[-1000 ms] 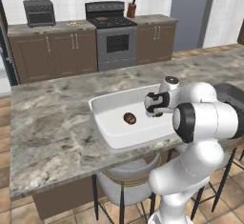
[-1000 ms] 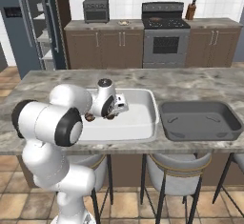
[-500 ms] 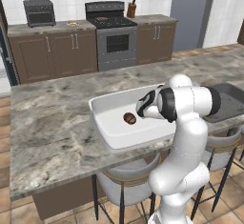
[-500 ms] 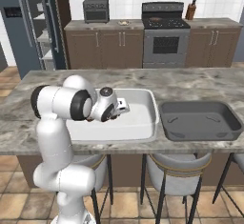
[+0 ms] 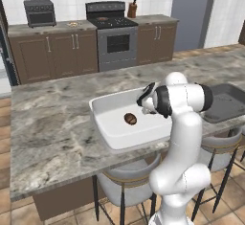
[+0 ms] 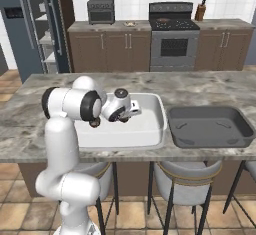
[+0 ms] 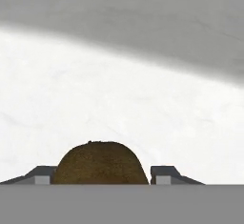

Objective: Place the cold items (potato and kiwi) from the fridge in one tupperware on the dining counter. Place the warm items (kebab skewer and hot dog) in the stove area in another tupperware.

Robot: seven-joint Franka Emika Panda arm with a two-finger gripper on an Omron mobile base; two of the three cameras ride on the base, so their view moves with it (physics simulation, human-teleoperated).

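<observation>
I find the small brown oval kiwi (image 5: 130,118) between the gripper fingers inside the white rectangular tupperware (image 5: 111,137), which sits on the grey marbled dining counter (image 5: 52,138) in front of the base. The two-finger gripper (image 5: 142,99) hangs inside that container, just right of the potato in the left base view. In the hand view the kiwi (image 7: 100,163) sits between the two dark fingertips (image 7: 164,173), with a sliver of white showing on the right side only, so I judge the jaws spread slightly wider than the fruit and not pinching it; whether they touch it I cannot tell. My assessment: the kiwi is still between the fingers and one cold item is in place. I see the potato in the white container. The dark grey rectangular tupperware (image 6: 210,127), just to the right of the white one, holds nothing that I can make out. Remaining after the kiwi, as I judge it: the kebab skewer and hot dog from the far stove (image 6: 174,24) area.
</observation>
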